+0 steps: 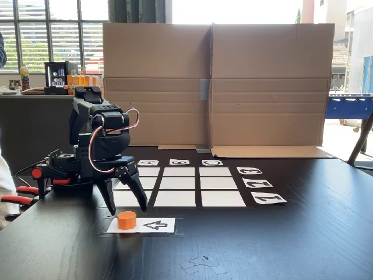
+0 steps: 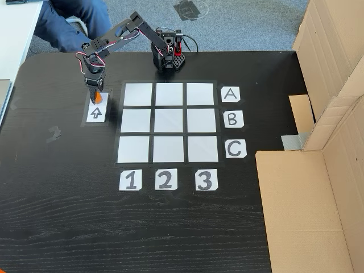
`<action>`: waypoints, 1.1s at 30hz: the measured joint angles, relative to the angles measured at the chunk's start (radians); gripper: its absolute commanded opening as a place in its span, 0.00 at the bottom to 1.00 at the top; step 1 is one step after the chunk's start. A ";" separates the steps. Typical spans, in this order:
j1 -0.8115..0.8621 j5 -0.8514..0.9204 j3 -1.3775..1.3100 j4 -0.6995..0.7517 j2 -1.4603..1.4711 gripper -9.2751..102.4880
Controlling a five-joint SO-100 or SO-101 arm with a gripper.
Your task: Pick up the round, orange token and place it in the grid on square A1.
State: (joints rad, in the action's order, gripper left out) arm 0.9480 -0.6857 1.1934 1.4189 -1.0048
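Black wooden table [image 1: 303, 245] bears the grid [image 1: 180, 184]; cardboard wall [image 1: 215, 81] behind.

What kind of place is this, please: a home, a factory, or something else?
Probably an office or a shared workroom. A black table carries the small arm and a taped paper grid, cardboard sheets form a backdrop, and large windows stand behind.

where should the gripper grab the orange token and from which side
Probably from straight above, closing the fingers across the curved side wall of the token. It stands upright with its flat top up on the arrow card, and the gripper hangs open right over it, fingers pointing down.
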 measured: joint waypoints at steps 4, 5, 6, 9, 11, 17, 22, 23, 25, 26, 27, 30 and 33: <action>-0.008 -0.017 -0.005 0.000 0.017 0.37; -0.009 -0.018 -0.009 0.000 0.020 0.37; -0.011 -0.023 -0.009 0.000 0.021 0.37; -0.012 -0.031 -0.020 -0.006 0.021 0.37; -0.012 -0.035 -0.031 -0.006 0.034 0.37; -0.014 -0.035 -0.041 -0.006 0.061 0.37; -0.014 -0.035 -0.064 -0.006 0.077 0.36; -0.014 -0.035 -0.069 -0.006 0.077 0.35; -0.014 -0.035 -0.072 -0.006 0.077 0.35; -0.014 -0.035 -0.074 -0.006 0.077 0.34; -0.014 -0.035 -0.074 -0.006 0.078 0.34; -0.014 -0.035 -0.074 -0.006 0.081 0.33; -0.014 -0.035 -0.078 -0.006 0.087 0.32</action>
State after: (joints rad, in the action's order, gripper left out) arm 0.9342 -0.7210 1.1152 1.4128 -0.9173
